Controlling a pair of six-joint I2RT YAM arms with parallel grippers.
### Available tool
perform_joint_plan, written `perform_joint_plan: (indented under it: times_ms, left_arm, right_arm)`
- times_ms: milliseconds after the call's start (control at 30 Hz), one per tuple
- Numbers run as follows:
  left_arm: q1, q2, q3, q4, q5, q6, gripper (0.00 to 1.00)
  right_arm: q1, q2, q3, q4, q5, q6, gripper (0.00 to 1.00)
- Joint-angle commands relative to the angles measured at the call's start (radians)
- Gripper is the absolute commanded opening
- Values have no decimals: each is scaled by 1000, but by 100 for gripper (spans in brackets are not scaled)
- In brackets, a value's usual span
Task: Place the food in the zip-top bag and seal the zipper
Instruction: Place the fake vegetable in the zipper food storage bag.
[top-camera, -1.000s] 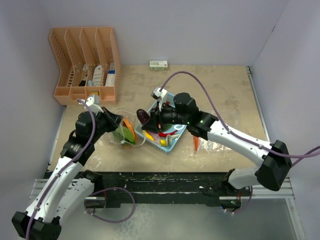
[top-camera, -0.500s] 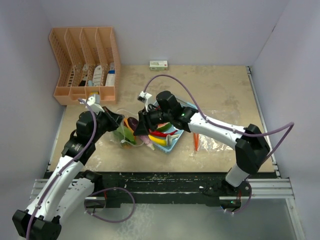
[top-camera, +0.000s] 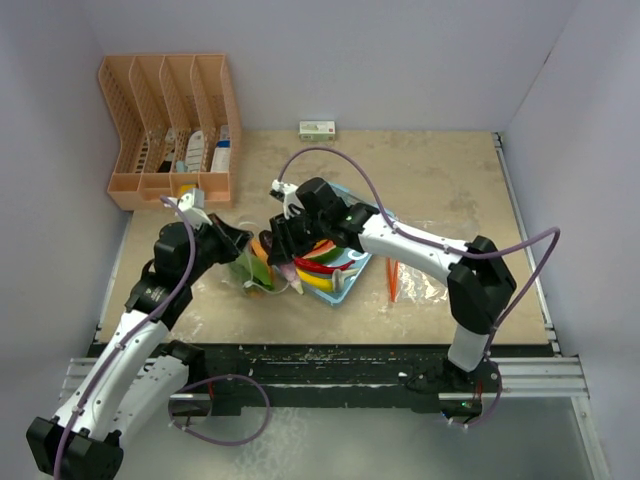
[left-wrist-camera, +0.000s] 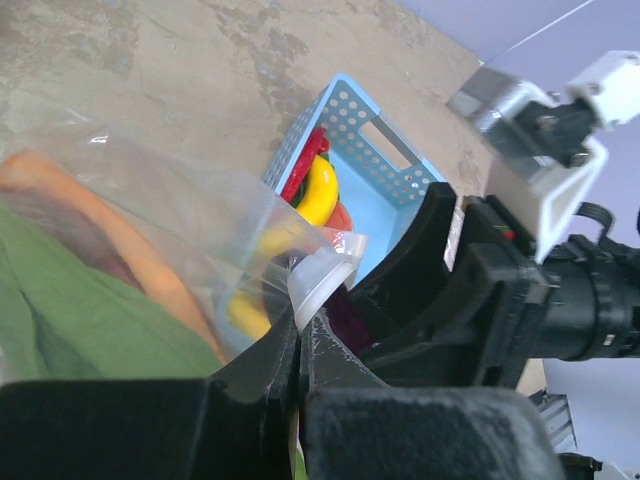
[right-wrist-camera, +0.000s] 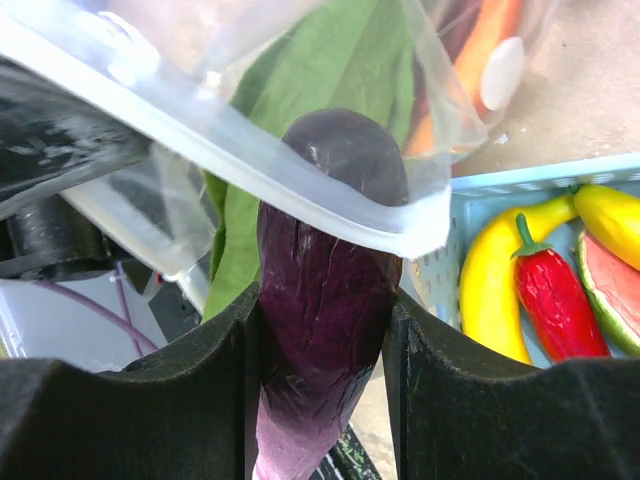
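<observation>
right gripper: clamped on the middle of the purple eggplant, narrow end out to one side.
left gripper: pinched tight on the zipper strip of the zip-top bag, lifting the mouth open toward your right arm.
eggplant axis: runs crosswise between your right fingers, round end leading, pointed into the bag mouth.
key relation: in the right wrist view the strip crosses the eggplant just behind its round end. The end looks just past the rim, but you cannot tell whether it is truly inside.
nearer arm: right, at the mouth. The left only anchors the rim.
in the bag: green piece, orange piece.
left to load: banana, chilli and more in the blue basket, just beside the bag.
next move, my guess: push deeper along the long axis, then let go. Sideways drift would likely snag the rim.
</observation>
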Motion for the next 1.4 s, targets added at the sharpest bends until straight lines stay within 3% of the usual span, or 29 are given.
perform_joint_plan:
  times_ms: [0,133,200,300,400,633,867,1033,1367]
  left_arm:
    - [0,1,16,117,37,13,0]
    - [-2,23,15,147,78,3,0]
    - [-2,32,7,159,97,-5,0]
    - [-1,36,-13,167,107,-17,0]
    - [-3,35,-18,168,113,-23,0]
    - [-1,39,-12,164,107,-26,0]
    - [-2,30,-3,128,82,-26,0]
    - [-2,-8,22,108,48,-33,0]
    - [-2,-77,77,60,-16,-31,0]
  right_arm:
    - [11,8,74,-68,69,12,4]
    - [21,38,135,-101,116,14,5]
    - [23,47,176,-103,146,23,10]
    - [30,66,215,-106,183,33,32]
    - [32,84,217,-104,202,38,62]
    - [45,28,160,-82,210,3,92]
    - [47,-136,49,-102,300,-18,93]
    - [47,-209,-39,-161,297,-4,86]
    - [47,-153,-156,-14,166,50,60]
